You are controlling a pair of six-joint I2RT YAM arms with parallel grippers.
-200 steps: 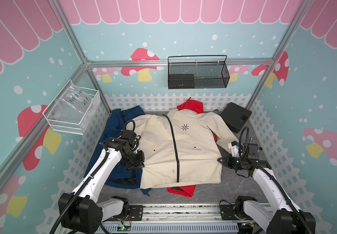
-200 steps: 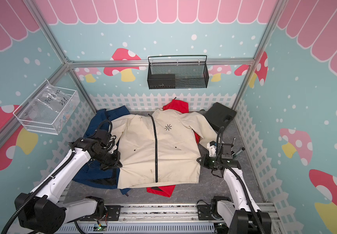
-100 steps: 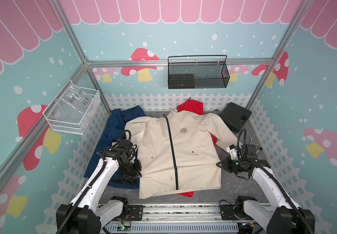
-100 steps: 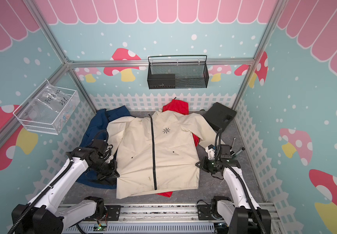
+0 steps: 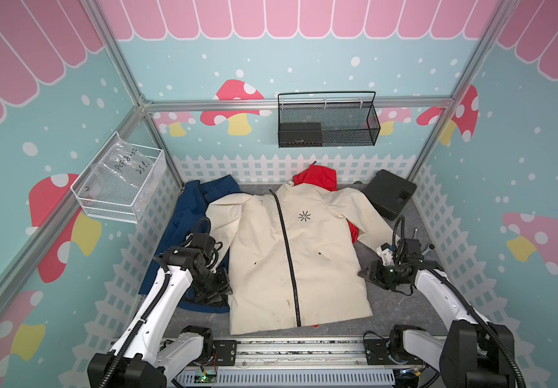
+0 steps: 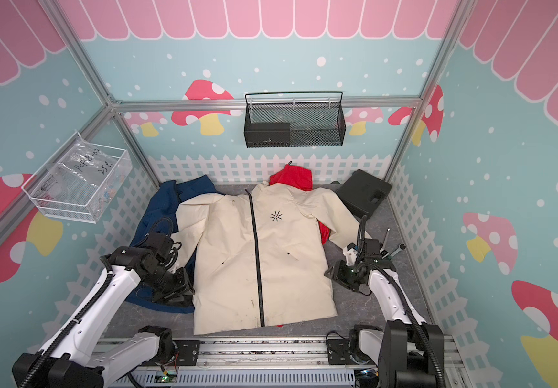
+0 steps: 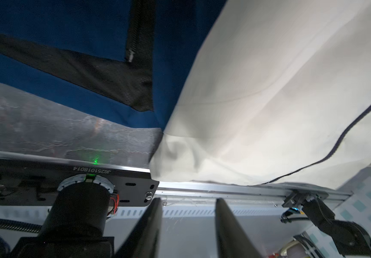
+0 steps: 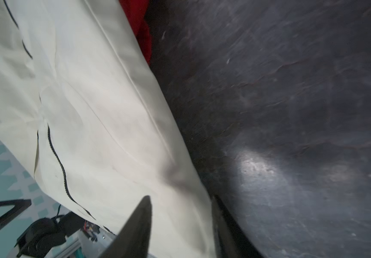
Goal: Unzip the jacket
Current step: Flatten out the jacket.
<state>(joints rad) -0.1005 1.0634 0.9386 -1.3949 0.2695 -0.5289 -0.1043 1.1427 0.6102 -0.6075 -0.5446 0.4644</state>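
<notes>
Left pincer (image 7: 188,201) and right pincer (image 8: 181,197) gape empty; unheld, the cream fabric jacket (image 5: 324,278) may bunch as its black zipper (image 5: 287,255) slides.

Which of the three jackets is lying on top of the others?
The cream jacket with the black zipper. It is spread flat, covering most of the red jacket and overlapping the blue jacket.
</notes>
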